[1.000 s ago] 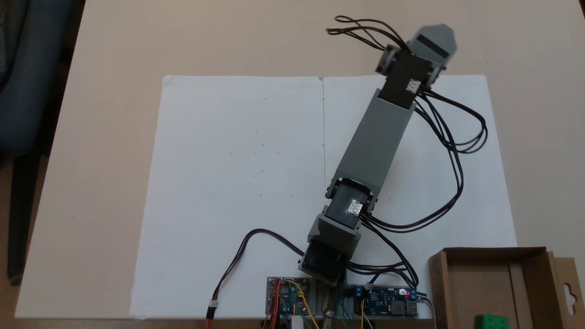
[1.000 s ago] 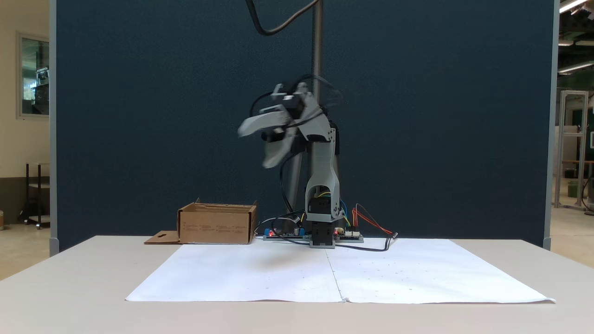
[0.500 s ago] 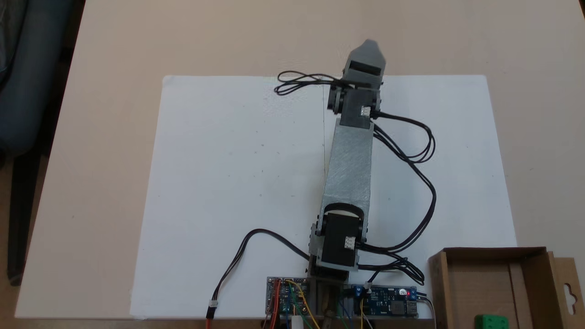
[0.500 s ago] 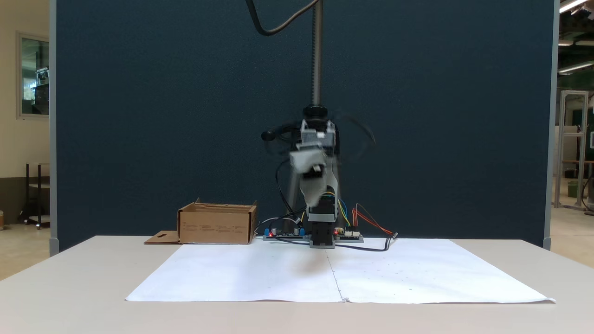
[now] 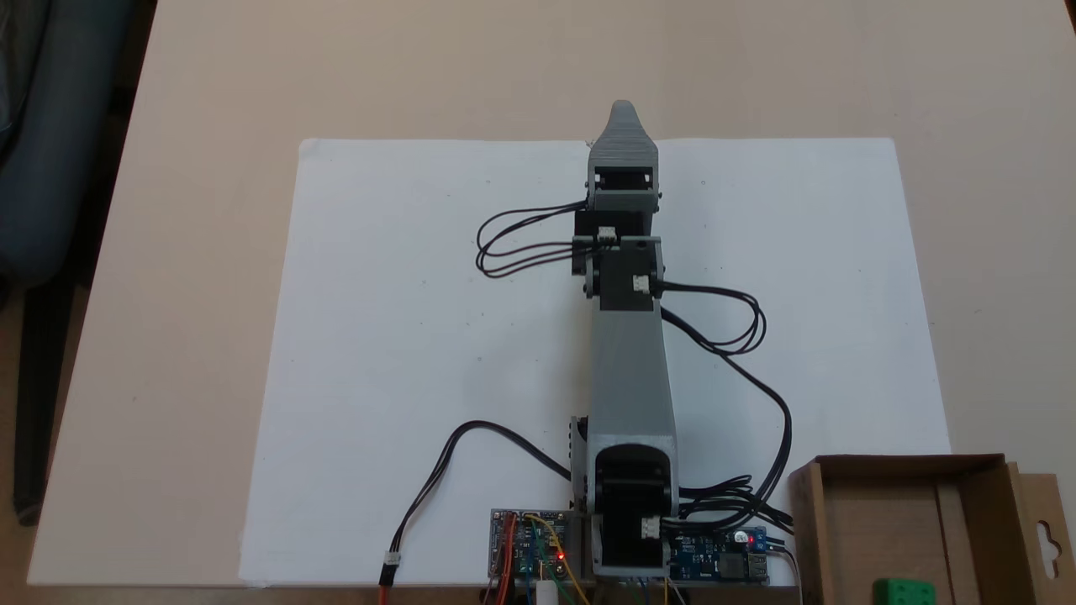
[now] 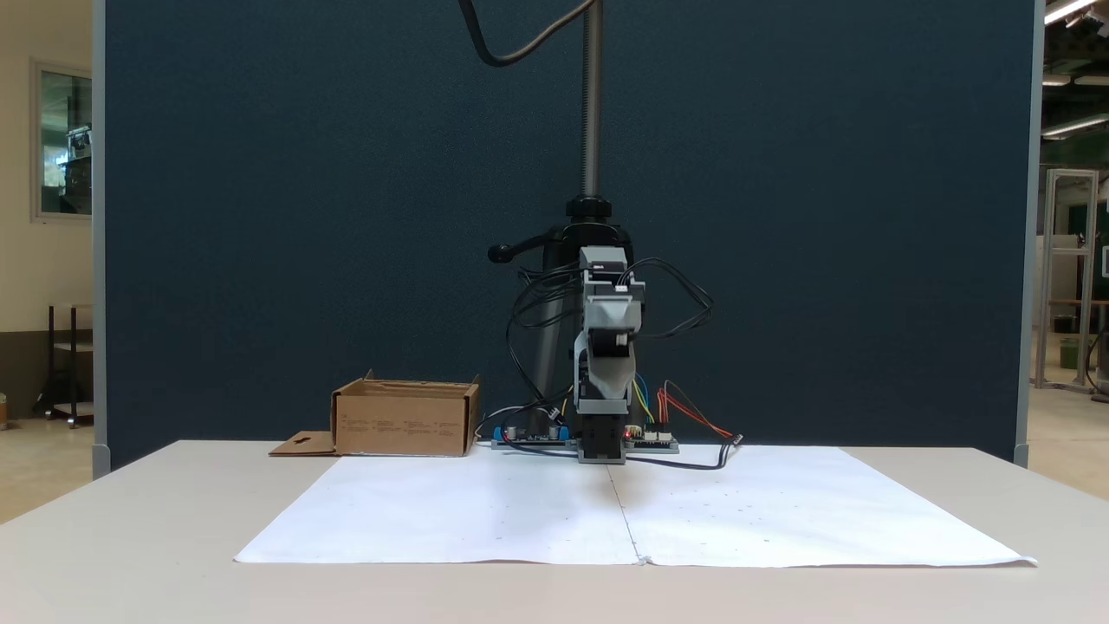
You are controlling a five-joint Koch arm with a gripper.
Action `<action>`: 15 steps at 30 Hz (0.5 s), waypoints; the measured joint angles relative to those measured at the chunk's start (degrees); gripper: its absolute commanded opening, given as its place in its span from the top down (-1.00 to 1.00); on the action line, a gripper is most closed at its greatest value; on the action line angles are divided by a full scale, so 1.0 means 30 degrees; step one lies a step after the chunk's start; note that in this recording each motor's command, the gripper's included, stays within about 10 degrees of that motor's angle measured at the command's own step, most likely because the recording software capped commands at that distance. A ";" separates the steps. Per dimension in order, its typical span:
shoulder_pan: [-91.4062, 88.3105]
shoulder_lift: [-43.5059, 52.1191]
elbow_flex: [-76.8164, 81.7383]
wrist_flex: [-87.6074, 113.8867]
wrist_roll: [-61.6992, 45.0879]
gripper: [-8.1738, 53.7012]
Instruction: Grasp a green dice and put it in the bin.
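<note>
Arm swung back to centre, stretched forward; hand state unclear; green dice in bin.

Arm stretched straight out from its base along the centre line, gripper pointing to the far side, jaws stacked, so grip state unclear.

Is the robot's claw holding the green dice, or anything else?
No. The gripper holds nothing; the green dice already lies in the bin.
</note>
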 measured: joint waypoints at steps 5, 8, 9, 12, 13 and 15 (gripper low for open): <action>0.0000 0.2139 0.2900 -0.3047 0.0000 -0.68; 0.0000 0.3076 0.4834 -0.4834 0.0000 -0.68; 0.0000 0.3105 0.5479 -0.5508 -0.0029 -0.68; 0.0000 0.3193 0.7559 -0.7266 0.0000 -0.68; 0.0000 0.3223 0.8174 -0.7822 0.0000 -0.68; 0.0000 0.3223 0.9551 -0.9111 -0.0029 -0.68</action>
